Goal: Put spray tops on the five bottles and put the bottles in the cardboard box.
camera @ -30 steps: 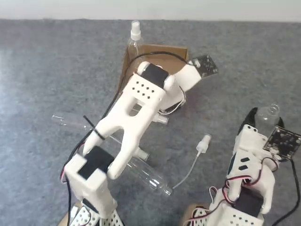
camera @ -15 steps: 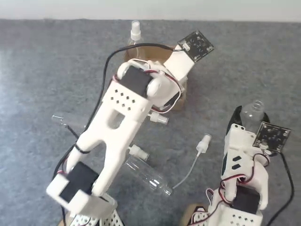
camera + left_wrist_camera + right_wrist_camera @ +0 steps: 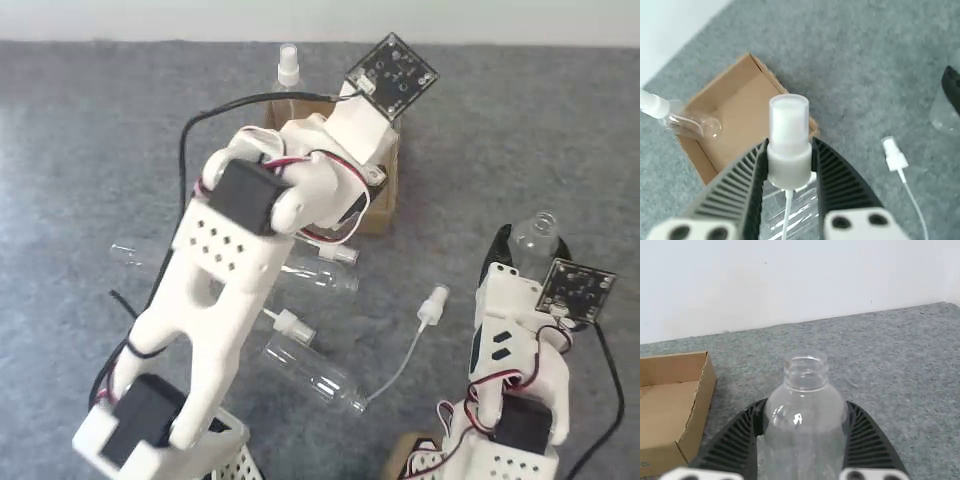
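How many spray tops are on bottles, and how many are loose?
Spray tops on bottles: 1 (standing bottle at the cardboard box)
Loose spray tops: 4
Total: 5

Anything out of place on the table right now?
Three white spray tops with their thin tubes lie loose on the grey carpet, while the clear plastic bottle in the right gripper has an open neck. Nothing looks spilled or broken.
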Robot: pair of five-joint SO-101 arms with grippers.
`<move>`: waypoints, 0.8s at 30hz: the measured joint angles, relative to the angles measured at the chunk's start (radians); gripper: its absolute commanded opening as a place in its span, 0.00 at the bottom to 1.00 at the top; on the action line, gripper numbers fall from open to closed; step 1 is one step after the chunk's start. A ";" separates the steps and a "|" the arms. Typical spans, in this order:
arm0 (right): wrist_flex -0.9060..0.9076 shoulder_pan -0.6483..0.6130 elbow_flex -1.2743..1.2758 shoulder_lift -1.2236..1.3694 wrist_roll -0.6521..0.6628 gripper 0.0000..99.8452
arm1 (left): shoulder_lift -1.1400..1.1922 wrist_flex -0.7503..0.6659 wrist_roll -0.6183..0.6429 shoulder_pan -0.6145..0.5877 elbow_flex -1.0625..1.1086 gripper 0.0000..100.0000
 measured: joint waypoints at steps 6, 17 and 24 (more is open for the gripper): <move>0.000 -0.020 0.025 0.000 0.000 0.09 | -0.084 -0.002 0.057 0.000 0.003 0.01; 0.000 -0.057 0.025 0.000 0.000 0.09 | -0.261 -0.029 0.121 -0.068 0.149 0.01; 0.000 -0.130 0.025 0.000 0.000 0.09 | -0.407 -0.114 0.141 -0.074 0.315 0.01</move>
